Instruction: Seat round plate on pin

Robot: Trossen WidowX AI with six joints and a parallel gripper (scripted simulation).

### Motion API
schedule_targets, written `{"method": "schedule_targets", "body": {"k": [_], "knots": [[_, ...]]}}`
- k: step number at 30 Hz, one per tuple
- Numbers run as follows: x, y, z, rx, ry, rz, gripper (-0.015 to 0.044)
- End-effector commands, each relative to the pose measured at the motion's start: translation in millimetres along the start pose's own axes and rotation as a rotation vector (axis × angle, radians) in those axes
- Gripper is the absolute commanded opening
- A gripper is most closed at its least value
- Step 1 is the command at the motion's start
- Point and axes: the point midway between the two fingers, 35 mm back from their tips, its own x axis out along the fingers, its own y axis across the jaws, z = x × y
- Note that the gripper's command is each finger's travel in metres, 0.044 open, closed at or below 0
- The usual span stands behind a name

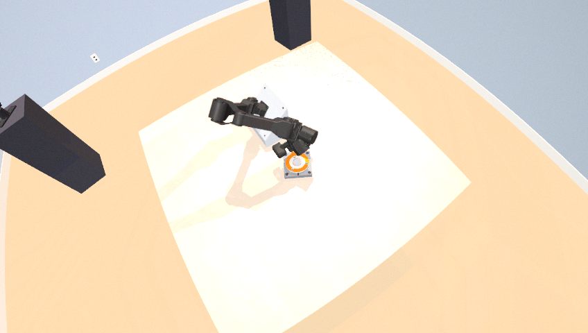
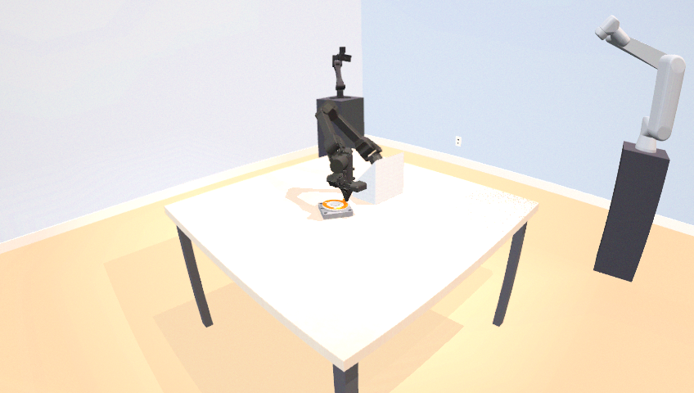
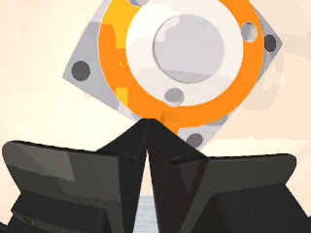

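The round plate (image 1: 297, 170) (image 2: 326, 204) (image 3: 209, 112) has an orange ring and a white middle. It sits around the grey post (image 3: 189, 49) on the square grey base (image 1: 290, 175) (image 2: 335, 214) (image 3: 88, 49). Its orange tab (image 3: 171, 127) points towards my gripper in the wrist view. The hole beside the tab (image 3: 174, 96) looks grey inside; I cannot make out the pin. The plate's tilt is too small to tell. My gripper (image 2: 346, 199) (image 3: 148, 125) is shut and empty. Its tips are at the plate's edge, just left of the tab in the wrist view. Contact is unclear.
A pale wedge-shaped block (image 1: 270, 98) (image 2: 389, 180) stands behind the base, under my arm's mount. The base rests on the white table (image 1: 350, 206) (image 2: 350, 273). Dark pedestals (image 1: 53, 144) (image 2: 633, 209) stand off the table.
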Motion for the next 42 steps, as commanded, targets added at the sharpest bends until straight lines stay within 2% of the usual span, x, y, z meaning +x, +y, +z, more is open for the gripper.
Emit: {"method": "schedule_targets", "body": {"k": [1, 42], "knots": [[0, -6, -2, -0.003, -0.003, -0.003, 0.0], [0, -57, 11, -0.003, -0.003, -0.006, 0.0]]}}
